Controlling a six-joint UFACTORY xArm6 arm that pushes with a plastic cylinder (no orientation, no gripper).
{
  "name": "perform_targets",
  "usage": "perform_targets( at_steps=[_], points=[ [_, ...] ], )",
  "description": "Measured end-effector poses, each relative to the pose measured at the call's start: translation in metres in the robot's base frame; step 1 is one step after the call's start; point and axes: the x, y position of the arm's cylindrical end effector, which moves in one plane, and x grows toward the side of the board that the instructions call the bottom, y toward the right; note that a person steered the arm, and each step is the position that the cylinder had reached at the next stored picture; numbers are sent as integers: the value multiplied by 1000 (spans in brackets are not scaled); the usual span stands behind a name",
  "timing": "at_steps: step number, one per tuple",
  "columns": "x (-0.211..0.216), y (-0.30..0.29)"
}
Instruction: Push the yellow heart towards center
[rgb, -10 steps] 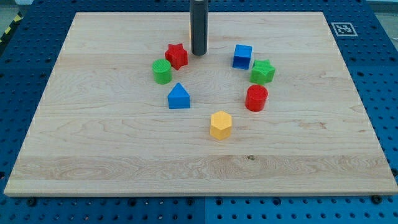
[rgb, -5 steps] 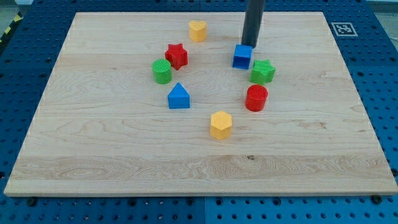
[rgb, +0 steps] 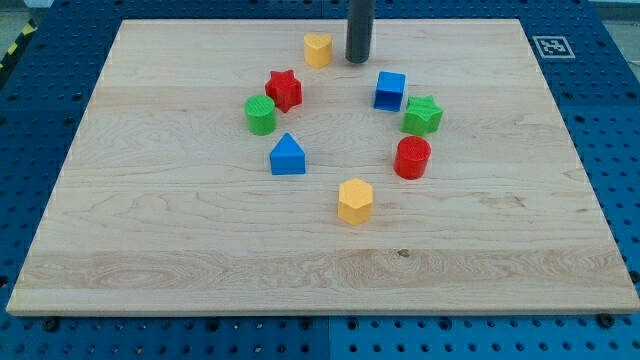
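We read no brand or writing; a black-and-white square marker (rgb: 553, 46) sits at the board's (rgb: 150, 250) top right corner, its pattern too small to decode. The yellow heart (rgb: 318, 49) is a small yellow block near the view's top, above the ring formed by the red star (rgb: 284, 89), green cylinder (rgb: 260, 115), blue house (rgb: 287, 155), yellow hexagon (rgb: 355, 201), red cylinder (rgb: 412, 157), green star (rgb: 422, 115) and blue cube (rgb: 390, 90). Our tip (rgb: 358, 61) stands just right of the heart, apart from it. Our rod has no jaws and holds nothing.
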Motion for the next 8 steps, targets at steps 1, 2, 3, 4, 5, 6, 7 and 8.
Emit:
perform_targets(
  at_steps=[1,2,3,4,5,6,7,8],
  points=[
    [-7,15],
    [-32,5],
    [-61,-28],
    [-59,-44],
    [-28,-52],
    [2,-60],
    [8,-60],
    [9,-60]
  ],
)
